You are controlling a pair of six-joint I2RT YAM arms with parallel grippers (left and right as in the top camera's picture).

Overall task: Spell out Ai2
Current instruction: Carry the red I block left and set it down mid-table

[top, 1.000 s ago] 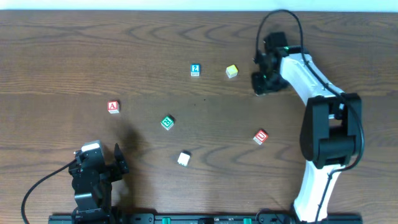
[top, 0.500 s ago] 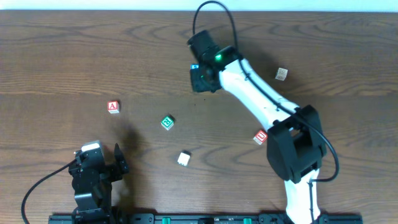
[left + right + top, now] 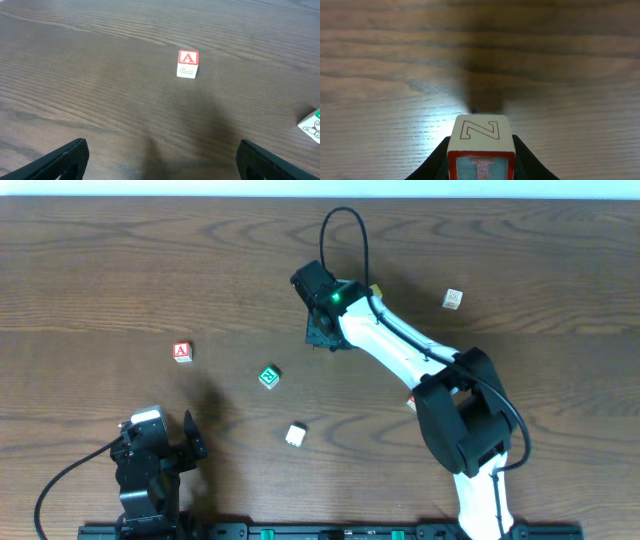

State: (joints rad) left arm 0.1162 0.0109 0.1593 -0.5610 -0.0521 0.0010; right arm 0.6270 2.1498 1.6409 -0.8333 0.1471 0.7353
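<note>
At table [image 3: 100, 260], only right wrist shows gripped block [image 3: 481, 145].

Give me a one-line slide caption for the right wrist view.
Right hand holds a cream wooden block with an outlined Z on top above the brown wooden table.

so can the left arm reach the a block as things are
Probably yes: the left gripper is open and faces the A block, with only bare table between them.

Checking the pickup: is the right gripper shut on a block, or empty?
Shut on one: in the right wrist view the right gripper clamps the Z-topped block between its fingers.
</note>
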